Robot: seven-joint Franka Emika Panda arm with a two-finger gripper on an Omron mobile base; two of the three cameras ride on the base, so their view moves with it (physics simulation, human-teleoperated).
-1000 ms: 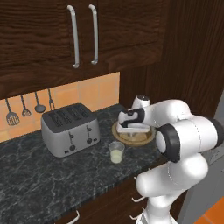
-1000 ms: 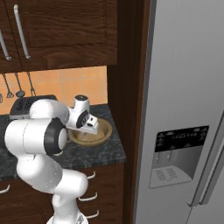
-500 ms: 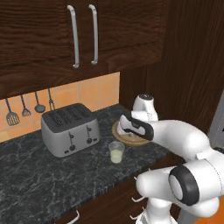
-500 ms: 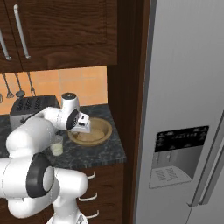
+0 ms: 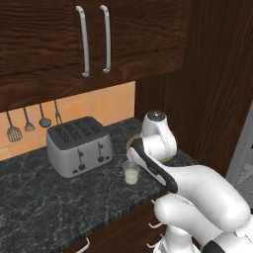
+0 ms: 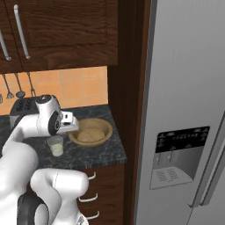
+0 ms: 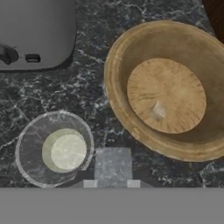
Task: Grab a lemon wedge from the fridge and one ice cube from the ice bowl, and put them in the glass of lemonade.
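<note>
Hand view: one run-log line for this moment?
gripper: shut on ice cube | above: counter between glass of lemonade and ice bowl | fridge: closed

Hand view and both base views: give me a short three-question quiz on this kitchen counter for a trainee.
1. True or false: a door of the tall grey two-door fridge stands open.
2. Where is the small clear glass of pale yellow lemonade?
A. on the dark counter, beside the round tan wooden ice bowl
B. inside the bowl
C. on top of the silver toaster
3. What sits between the tips of the end effector?

Key:
1. False; both doors are shut.
2. A
3. A pale grey ice cube, apparently held.
</note>
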